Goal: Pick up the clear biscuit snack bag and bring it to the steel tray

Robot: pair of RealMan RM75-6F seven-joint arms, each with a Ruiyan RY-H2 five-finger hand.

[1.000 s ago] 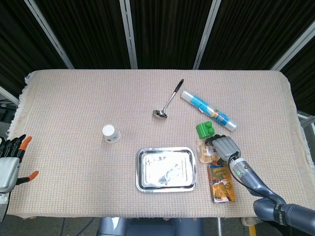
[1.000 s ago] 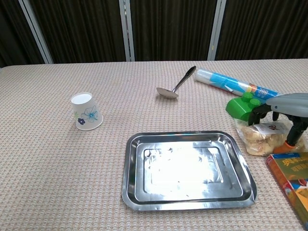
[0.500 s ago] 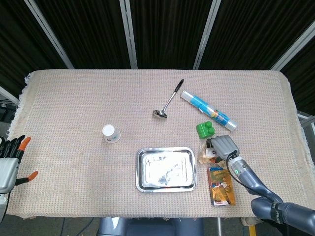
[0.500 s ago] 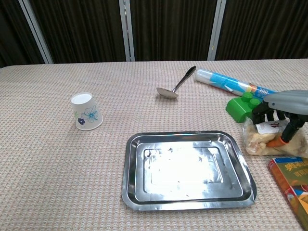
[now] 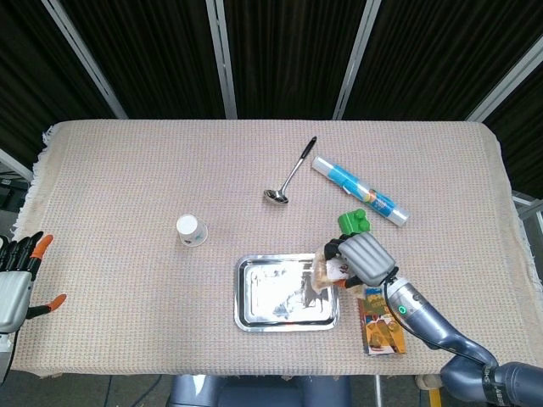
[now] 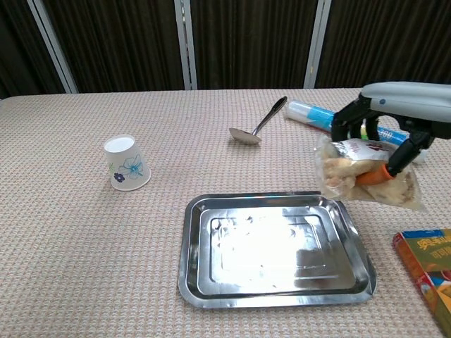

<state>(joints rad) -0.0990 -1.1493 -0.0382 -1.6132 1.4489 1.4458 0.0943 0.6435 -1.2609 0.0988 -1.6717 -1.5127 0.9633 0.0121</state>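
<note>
Lifted since earlier, biscuit bag (image 6: 366,174) hangs from right hand (image 6: 394,120) over tray (image 6: 271,296).

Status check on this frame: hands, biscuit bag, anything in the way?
Right hand holds biscuit bag aloft over steel tray's right edge. Left hand idle, open. Path clear.

Tablecloth (image 6: 84,267) beige, woven check texture. Tray (image 6: 194,282) shiny silver. Paper cup (image 6: 127,163) white, blue flower print. Roll (image 5: 361,191) blue-white. Block (image 5: 354,222) green. Box (image 6: 426,264) orange. Right hand (image 6: 394,116) grey, black fingers (image 6: 343,118), orange tip. Snack bag (image 6: 366,176) clear, tan biscuits.
</note>
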